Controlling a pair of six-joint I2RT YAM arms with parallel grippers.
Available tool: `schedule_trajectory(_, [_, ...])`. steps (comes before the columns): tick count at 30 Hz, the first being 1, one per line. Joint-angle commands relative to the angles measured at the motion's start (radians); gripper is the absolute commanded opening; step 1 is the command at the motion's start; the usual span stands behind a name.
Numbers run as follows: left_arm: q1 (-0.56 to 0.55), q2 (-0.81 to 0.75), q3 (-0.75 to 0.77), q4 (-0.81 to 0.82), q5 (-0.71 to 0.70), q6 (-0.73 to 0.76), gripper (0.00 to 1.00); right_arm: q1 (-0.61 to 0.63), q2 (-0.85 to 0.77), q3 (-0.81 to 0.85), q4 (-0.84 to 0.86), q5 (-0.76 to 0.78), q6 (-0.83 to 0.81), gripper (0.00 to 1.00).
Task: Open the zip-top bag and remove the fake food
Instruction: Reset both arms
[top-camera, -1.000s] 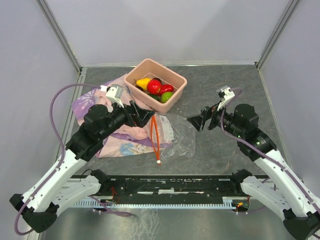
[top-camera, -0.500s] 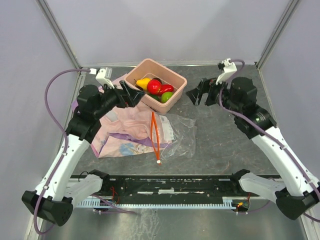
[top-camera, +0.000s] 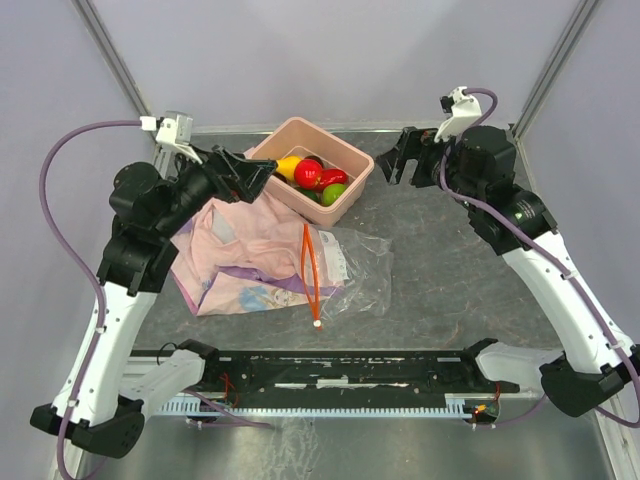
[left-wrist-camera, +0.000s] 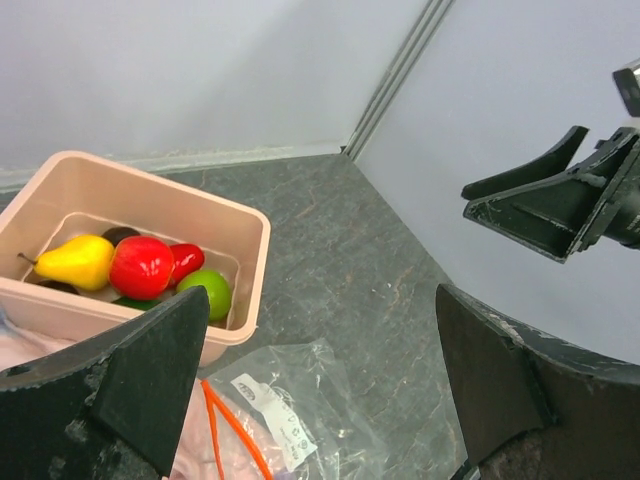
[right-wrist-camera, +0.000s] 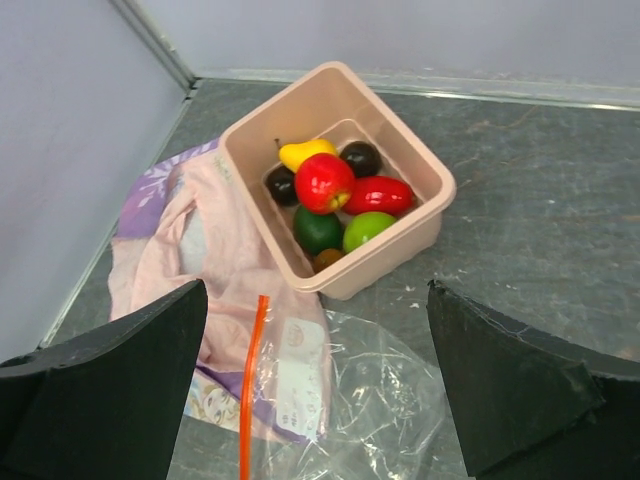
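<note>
The zip-top bag (top-camera: 347, 266) lies flat and crumpled on the table in front of the tub, its orange-red zip strip (top-camera: 310, 268) running toward me with the white slider at its near end. It also shows in both wrist views: bag (left-wrist-camera: 305, 405), bag (right-wrist-camera: 380, 400). The fake food (top-camera: 312, 177) sits in the salmon-pink tub: yellow, red, green and dark pieces (right-wrist-camera: 330, 190), (left-wrist-camera: 140, 268). My left gripper (top-camera: 252, 172) hovers open left of the tub, nothing between its fingers (left-wrist-camera: 318, 300). My right gripper (top-camera: 398, 166) hangs open, high at the back right (right-wrist-camera: 315, 290).
The salmon-pink tub (top-camera: 352, 196) stands at the back centre. A pink-and-purple printed cloth (top-camera: 235, 255) is spread left of the bag and partly under it. Grey walls and metal corner posts close the back and sides. The right gripper's fingers (left-wrist-camera: 545, 205) show in the left wrist view.
Both arms have lifted and drawn back from the bag: the left up and to the left, the right up toward the back right. Bag, tub and cloth have stayed put.
</note>
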Motion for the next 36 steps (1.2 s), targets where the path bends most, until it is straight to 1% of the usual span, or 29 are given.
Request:
schedule_trajectory(1, [0.004, 0.020, 0.019, -0.035, -0.019, 0.060, 0.99, 0.001, -0.003, 0.033, -0.025, 0.182, 0.036, 0.99])
schedule_trajectory(4, [0.004, 0.033, 0.012, -0.034, -0.018, 0.063, 0.99, 0.001, -0.020, 0.001, 0.002, 0.226, 0.035, 0.99])
schedule_trajectory(8, [0.006, 0.046, -0.003, -0.015, 0.000, 0.057, 0.99, 0.002, -0.043, -0.039, 0.046, 0.212, 0.024, 0.99])
schedule_trajectory(17, [0.034, 0.071, -0.050, 0.038, 0.061, 0.022, 0.99, 0.003, -0.052, -0.081, 0.060, 0.231, -0.005, 0.99])
schedule_trajectory(36, [0.046, 0.066, -0.085, 0.051, 0.055, 0.026, 0.99, 0.004, -0.078, -0.149, 0.098, 0.254, -0.065, 0.99])
